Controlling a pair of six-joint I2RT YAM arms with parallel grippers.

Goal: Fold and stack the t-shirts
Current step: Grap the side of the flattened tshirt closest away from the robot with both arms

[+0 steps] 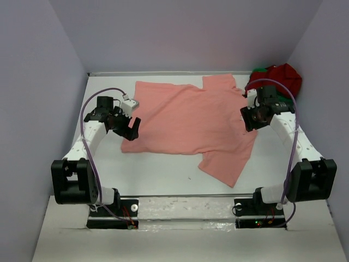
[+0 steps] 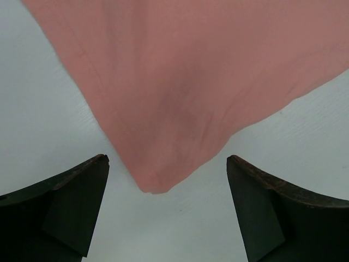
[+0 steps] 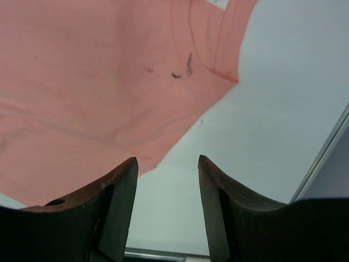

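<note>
The salmon-pink t-shirt [image 1: 191, 123] lies spread out flat on the white table, one sleeve toward the back and one toward the front. My left gripper [image 1: 132, 129] hovers open over its near left corner; in the left wrist view that corner [image 2: 180, 109] points down between the wide-apart fingers [image 2: 166, 158]. My right gripper [image 1: 252, 120] is at the shirt's right edge, its jaws partly apart [image 3: 167, 158] with only bare table between them, and the pink cloth [image 3: 82, 82] ends by the left fingertip. The dark red t-shirt [image 1: 281, 76] and the green t-shirt [image 1: 258, 71] sit bunched together in the back right corner.
Lavender walls close in the table at the left, back and right. The table's right rim [image 3: 327, 147] runs close beside my right gripper. Purple cables [image 1: 87, 109] loop above each arm. Both arm bases stand at the near edge [image 1: 185, 210].
</note>
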